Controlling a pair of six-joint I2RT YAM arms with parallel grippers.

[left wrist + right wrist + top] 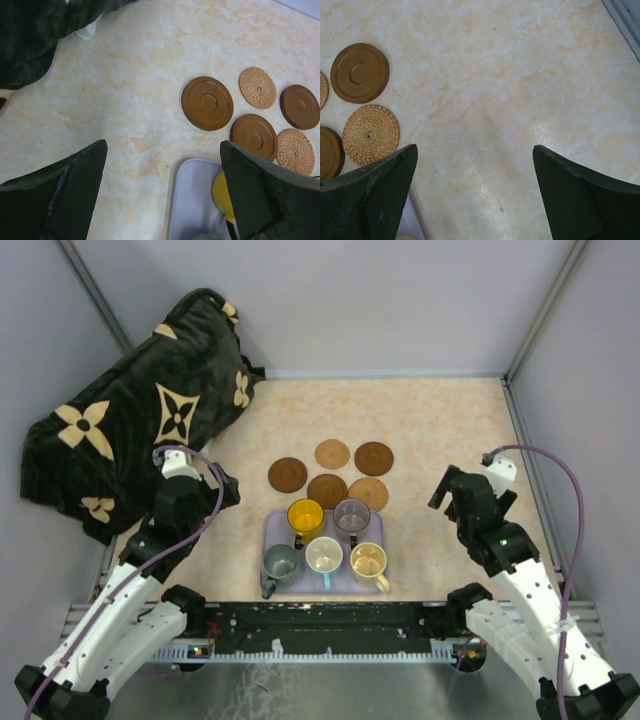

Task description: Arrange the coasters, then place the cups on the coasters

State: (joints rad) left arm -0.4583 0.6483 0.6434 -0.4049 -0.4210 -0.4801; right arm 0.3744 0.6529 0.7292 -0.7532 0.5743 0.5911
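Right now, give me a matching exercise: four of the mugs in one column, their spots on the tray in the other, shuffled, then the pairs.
Mugs on the lavender tray:
1. yellow mug
2. grey-green mug
3. beige mug
4. purple-grey mug

Spots, seen from the robot:
A. near row, right end
B. far row, left
C. far row, right
D. near row, left end

Pairs: 1-B, 2-D, 3-A, 4-C.

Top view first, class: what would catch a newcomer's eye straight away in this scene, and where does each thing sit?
A big black cloth with tan flower shapes fills the far left corner. At the near side, five coloured mugs crowd a lavender tray, and five round coasters cluster on the table just beyond it.
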